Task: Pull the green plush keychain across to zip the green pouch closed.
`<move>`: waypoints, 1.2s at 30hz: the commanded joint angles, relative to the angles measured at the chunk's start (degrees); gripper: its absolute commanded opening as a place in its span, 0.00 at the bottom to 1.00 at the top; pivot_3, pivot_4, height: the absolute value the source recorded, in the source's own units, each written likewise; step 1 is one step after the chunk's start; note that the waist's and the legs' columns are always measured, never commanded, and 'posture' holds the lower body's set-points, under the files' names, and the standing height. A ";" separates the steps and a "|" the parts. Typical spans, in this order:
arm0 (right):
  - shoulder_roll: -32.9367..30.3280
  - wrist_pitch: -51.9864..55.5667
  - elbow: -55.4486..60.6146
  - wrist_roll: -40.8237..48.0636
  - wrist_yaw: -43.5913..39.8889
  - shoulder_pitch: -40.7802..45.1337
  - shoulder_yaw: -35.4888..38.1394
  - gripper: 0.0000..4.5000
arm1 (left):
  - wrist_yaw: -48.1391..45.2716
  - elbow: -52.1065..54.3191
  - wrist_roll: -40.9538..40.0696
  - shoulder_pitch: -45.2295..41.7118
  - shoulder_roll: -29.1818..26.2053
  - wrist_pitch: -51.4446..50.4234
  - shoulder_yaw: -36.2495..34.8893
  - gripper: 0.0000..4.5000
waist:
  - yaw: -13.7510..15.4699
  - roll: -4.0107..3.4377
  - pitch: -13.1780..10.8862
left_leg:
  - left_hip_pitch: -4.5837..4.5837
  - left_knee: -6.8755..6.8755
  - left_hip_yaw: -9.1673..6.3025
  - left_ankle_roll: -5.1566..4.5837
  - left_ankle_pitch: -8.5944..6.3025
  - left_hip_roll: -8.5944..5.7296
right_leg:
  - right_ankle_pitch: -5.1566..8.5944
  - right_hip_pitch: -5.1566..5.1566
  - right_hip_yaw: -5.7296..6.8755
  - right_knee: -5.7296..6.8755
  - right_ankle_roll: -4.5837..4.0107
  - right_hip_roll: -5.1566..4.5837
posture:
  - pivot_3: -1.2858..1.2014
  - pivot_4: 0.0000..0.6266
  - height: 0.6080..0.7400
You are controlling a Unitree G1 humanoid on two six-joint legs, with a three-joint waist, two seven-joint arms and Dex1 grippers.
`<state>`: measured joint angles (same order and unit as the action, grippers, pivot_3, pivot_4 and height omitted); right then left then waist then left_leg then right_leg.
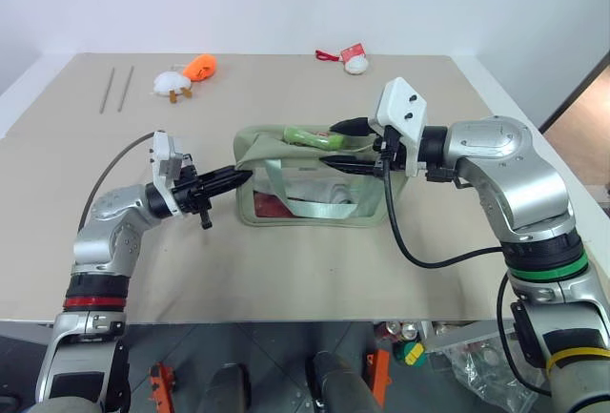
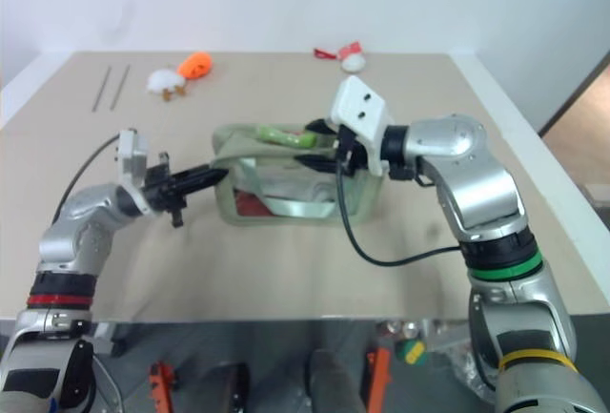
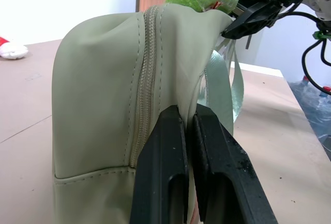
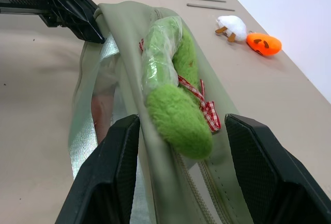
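- The green pouch (image 1: 310,179) sat near the middle of the bench (image 1: 286,270), long side running left to right across the robot's front, zipper ridge on top following the same line.
- The green plush keychain (image 4: 173,92) lay stretched out along that top zipper, more a fuzzy sausage shape than a ring from this angle, one end aimed at the left hand and the other at the right hand. There was a red-and-white checked ribbon (image 4: 204,102) on it.
- Left hand (image 1: 238,176) was squeezed tight on the fabric at the pouch's left end, fingers (image 3: 165,172) basically together, pointing rightward along the pouch.
- Right hand (image 4: 178,169) was spread apart, one finger on each side of the keychain's near end, gripping nothing.
- Way off at the far edge: an orange-and-white plush toy (image 1: 188,76), a white plush with red tag (image 1: 353,58), and two thin rods (image 1: 118,87).
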<state>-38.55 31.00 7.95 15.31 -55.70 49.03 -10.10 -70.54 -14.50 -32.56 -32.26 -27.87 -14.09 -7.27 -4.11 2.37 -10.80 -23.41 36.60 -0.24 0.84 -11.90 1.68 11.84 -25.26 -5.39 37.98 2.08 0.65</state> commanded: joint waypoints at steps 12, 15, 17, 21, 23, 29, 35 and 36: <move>1.87 4.36 2.83 6.74 0.19 2.69 5.03 0.59 | 0.16 1.51 -0.89 0.12 -0.29 1.07 -1.61 0.00 | -0.02 0.00 0.00 | 0.00 0.00 -0.01 0.00 0.00 0.01 | 0.00 0.00 0.01 0.00 0.00 0.01 | 0.52 0.24 1.00; 1.94 4.08 2.62 6.22 0.32 2.61 4.62 0.59 | 0.20 1.56 -0.88 0.15 -0.27 1.13 -1.58 0.00 | -0.01 0.00 0.00 | 0.00 0.00 -0.01 0.00 0.00 0.01 | 0.00 0.00 0.01 0.00 0.00 0.01 | 0.52 0.24 1.00; 2.07 3.89 2.31 5.94 0.38 2.59 4.37 0.59 | 0.13 1.36 -0.81 0.10 -0.30 1.28 -1.58 0.00 | -0.02 0.00 0.00 | 0.00 0.00 -0.01 0.00 0.00 0.01 | 0.00 0.00 0.01 0.00 0.00 0.00 | 0.52 0.24 1.00; 2.03 3.33 1.59 4.81 0.27 2.44 3.39 0.59 | 0.19 1.48 -0.81 0.20 -0.39 1.32 -1.62 0.00 | -0.02 0.00 0.00 | 0.00 0.00 -0.01 0.00 0.00 0.01 | 0.00 0.00 0.01 0.00 0.00 0.00 | 0.52 0.24 1.00; 1.90 2.88 1.15 3.88 0.05 2.31 2.49 0.59 | 0.23 1.51 -0.74 0.25 -0.41 1.39 -1.61 0.00 | -0.02 0.00 0.00 | 0.00 0.00 -0.01 0.00 0.00 0.01 | 0.00 0.00 0.01 0.00 0.00 0.00 | 0.52 0.24 1.00; 1.98 1.48 -0.51 1.89 -0.23 2.51 1.25 0.18 | 0.51 1.67 -0.66 0.49 -0.41 1.56 -1.64 0.00 | -0.02 0.00 0.00 | 0.00 0.00 -0.01 0.00 0.00 0.01 | 0.00 -0.01 0.01 0.00 0.00 0.00 | 0.52 0.24 1.00; 1.92 0.97 -0.91 1.94 -0.54 2.68 2.05 0.00 | 0.71 1.73 -0.70 0.72 -0.35 1.68 -1.67 0.00 | -0.03 0.00 0.00 | 0.00 0.00 -0.01 0.00 0.00 0.01 | 0.00 0.00 0.01 0.00 0.00 0.00 | 0.52 0.24 1.00; 1.87 0.90 -0.98 1.92 -0.44 2.72 2.27 0.00 | 0.70 1.78 -0.71 0.79 -0.35 1.68 -1.65 0.00 | -0.02 0.00 0.00 | 0.00 0.00 -0.01 0.00 0.00 0.01 | 0.00 0.00 0.01 0.00 0.00 0.00 | 0.52 0.24 1.00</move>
<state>-36.44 32.86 6.51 17.12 -56.14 50.77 -9.52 -70.06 -14.50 -32.59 -31.43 -27.87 -13.53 -7.40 -4.14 2.36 -10.80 -23.41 36.60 -0.24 0.84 -11.90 1.69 11.84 -25.27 -5.39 37.98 2.08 0.65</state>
